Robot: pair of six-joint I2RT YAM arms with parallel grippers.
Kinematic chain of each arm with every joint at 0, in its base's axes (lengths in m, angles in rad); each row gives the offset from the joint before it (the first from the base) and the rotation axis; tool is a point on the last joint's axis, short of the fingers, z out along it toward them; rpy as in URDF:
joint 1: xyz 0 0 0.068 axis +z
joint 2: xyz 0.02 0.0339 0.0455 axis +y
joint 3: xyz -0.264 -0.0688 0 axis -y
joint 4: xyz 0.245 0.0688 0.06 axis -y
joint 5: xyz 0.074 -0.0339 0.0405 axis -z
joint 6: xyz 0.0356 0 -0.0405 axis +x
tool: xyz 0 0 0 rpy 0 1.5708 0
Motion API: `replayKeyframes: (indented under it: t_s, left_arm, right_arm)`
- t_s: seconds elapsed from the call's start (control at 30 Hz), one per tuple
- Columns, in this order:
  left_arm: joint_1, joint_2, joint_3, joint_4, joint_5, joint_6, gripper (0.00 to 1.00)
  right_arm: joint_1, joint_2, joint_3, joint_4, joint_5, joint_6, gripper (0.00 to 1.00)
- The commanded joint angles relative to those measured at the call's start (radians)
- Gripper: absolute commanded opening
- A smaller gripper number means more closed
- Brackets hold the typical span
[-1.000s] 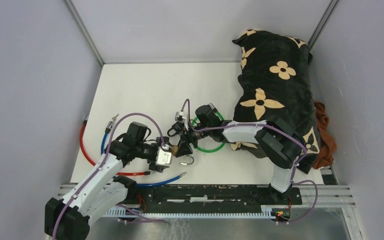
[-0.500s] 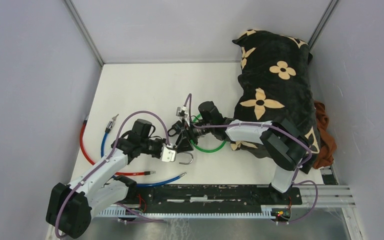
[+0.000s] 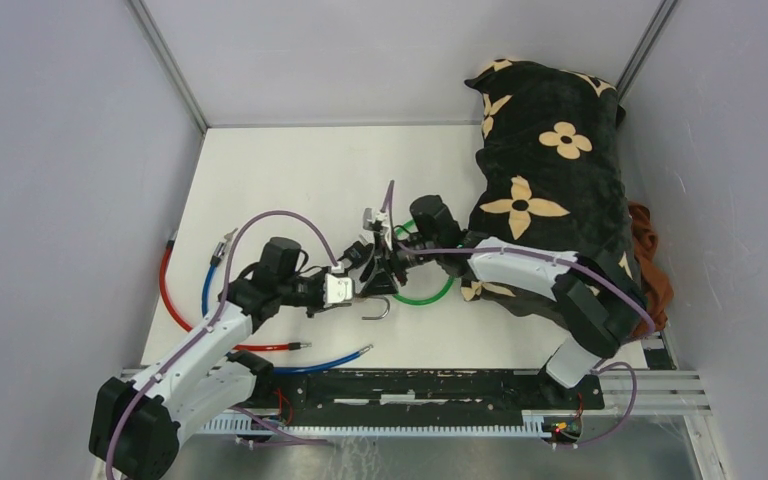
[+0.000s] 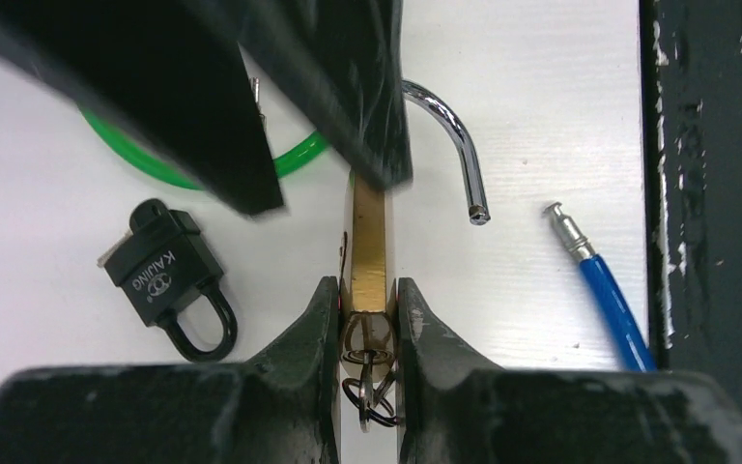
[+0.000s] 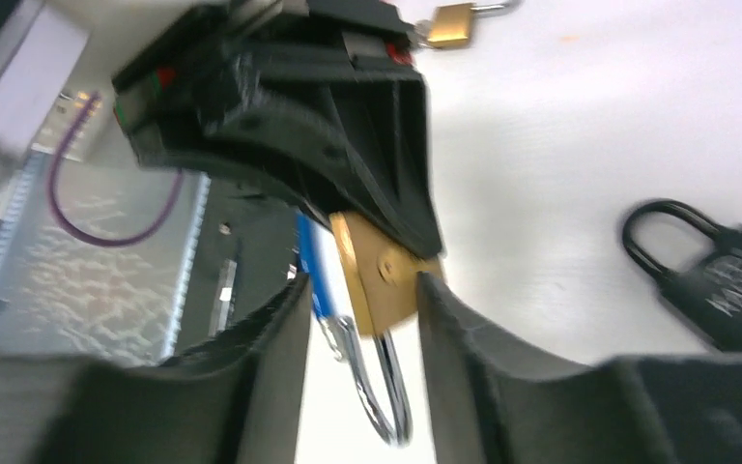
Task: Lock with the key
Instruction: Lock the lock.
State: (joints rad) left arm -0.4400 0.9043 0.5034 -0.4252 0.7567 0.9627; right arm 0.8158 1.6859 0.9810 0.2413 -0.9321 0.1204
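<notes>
The brass padlock, chrome shackle open, sits clamped between the left fingers. The right fingers flank it, grip unclear.

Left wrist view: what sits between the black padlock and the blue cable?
The brass padlock, clamped in the left gripper; the left wrist view shows it.
</notes>
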Motion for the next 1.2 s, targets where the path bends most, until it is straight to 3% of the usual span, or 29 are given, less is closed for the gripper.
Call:
replayKeyframes:
  t_s: [0.0,0.13,0.33,0.43,0.53,0.63,0.73,0.87,0.93,1.03,1.17]
  left_arm:
    - [-0.004,-0.044,0.059,0.138,0.0,-0.29,0.02]
    - [-0.003,-0.07,0.07,0.262,0.014,-0.616,0.02]
    - [0.001,-0.143,0.039,0.459,0.139,-0.99,0.02]
    - [0.003,-0.16,0.023,0.514,0.161,-1.079,0.02]
    - [0.002,-0.173,0.007,0.542,0.166,-1.114,0.02]
    - [0.003,-0.18,0.0,0.561,0.173,-1.132,0.02]
    - [0.001,-0.183,0.005,0.562,0.156,-1.124,0.02]
    - [0.003,-0.185,0.006,0.564,0.13,-1.098,0.02]
    - [0.003,-0.186,0.002,0.555,0.112,-1.066,0.02]
    - [0.003,-0.187,0.005,0.541,0.112,-1.001,0.02]
    - [0.001,-0.171,0.034,0.418,0.066,-0.822,0.02]
  right_arm:
    - [-0.093,-0.198,-0.058,-0.112,0.069,-0.196,0.59]
    - [-0.139,-0.327,-0.17,-0.105,0.107,-0.253,0.74]
    - [-0.147,-0.372,-0.29,-0.048,0.04,-0.209,0.75]
    - [-0.147,-0.385,-0.319,0.045,0.007,-0.14,0.73]
    - [-0.147,-0.395,-0.339,0.13,-0.002,-0.072,0.66]
    - [-0.147,-0.408,-0.354,0.184,-0.046,-0.04,0.71]
    - [-0.147,-0.422,-0.34,0.108,-0.103,-0.111,0.8]
    - [-0.147,-0.413,-0.283,-0.092,-0.189,-0.247,0.81]
    - [-0.147,-0.424,-0.258,-0.169,-0.156,-0.31,0.82]
    - [-0.147,-0.451,-0.252,-0.147,-0.087,-0.29,0.83]
    - [-0.148,-0.462,-0.201,-0.222,0.167,-0.324,0.84]
